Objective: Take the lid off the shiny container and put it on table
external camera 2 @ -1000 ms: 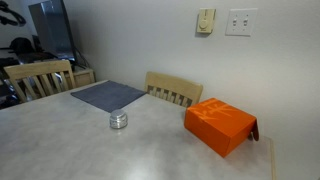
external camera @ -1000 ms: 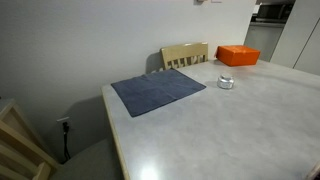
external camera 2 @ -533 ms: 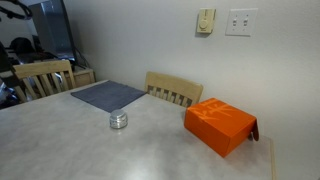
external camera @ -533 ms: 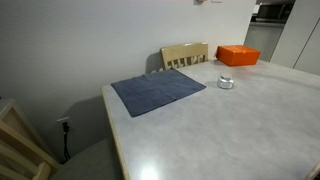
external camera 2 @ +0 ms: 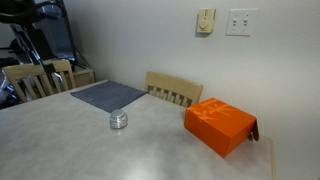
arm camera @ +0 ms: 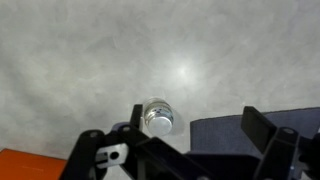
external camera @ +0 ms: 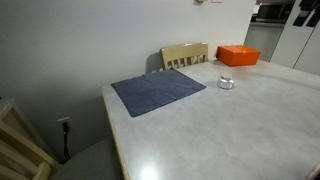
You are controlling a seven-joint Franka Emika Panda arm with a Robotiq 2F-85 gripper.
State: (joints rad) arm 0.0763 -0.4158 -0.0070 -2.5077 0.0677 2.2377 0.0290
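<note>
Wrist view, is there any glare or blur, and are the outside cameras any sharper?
Wrist view: a bright glare patch on the table, the lid washed out pale, the dark gripper close up and blurred. In both exterior views: glare on the table, soft detail, the container small with few details.

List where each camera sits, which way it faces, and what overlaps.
Exterior view: off a table corner, facing across the mat to the tin and box; arm edge at top right.
Exterior view: by the box, facing across the tin to the mat; arm at top left.
Wrist view: above the table, facing down on the tin; open gripper at bottom.
Shared: all three show tin, mat, box.
</note>
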